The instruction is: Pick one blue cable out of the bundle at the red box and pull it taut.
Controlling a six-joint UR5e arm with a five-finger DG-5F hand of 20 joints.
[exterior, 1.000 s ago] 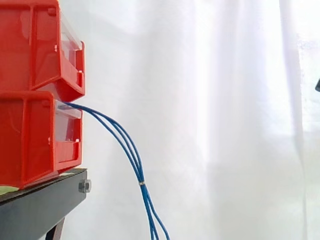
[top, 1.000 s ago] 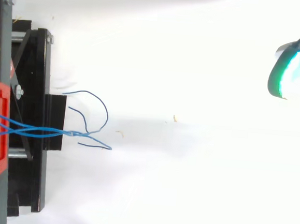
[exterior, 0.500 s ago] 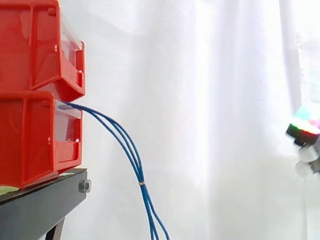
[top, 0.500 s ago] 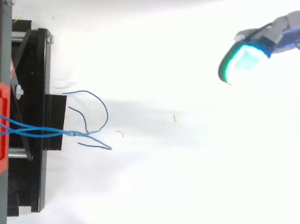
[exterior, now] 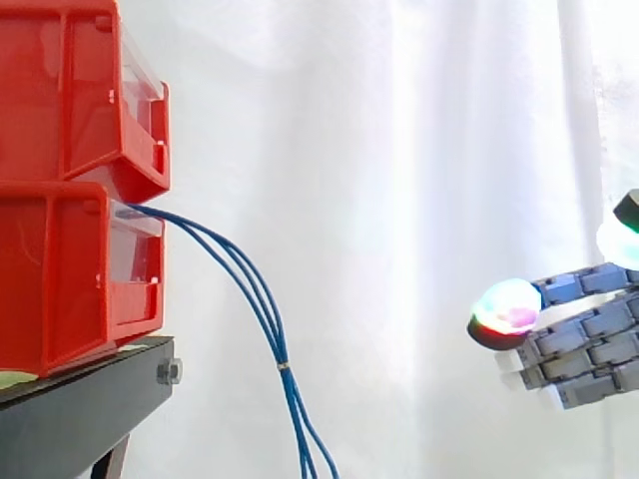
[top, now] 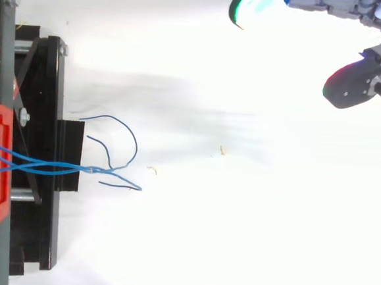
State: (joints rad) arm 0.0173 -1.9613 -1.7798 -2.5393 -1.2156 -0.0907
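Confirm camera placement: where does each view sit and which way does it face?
Side view: beside the work at bin height, looking level toward the white curtain; the hand shows at the right edge, fingers straight.
Top view: overhead, looking straight down; the hand shows at the top right corner.
Shared: red bins, black stand, blue cables and the hand, which is apart from the cables.

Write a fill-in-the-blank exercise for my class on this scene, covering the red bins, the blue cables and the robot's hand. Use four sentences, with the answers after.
1. The blue cables hang out of the ____ of the two stacked red bins.
2. In the side view the hand is at the ____ edge.
3. Its fingers are straight and hold ____.
4. The bins rest on a stand whose colour is ____.

Missing words: lower; right; nothing; black.
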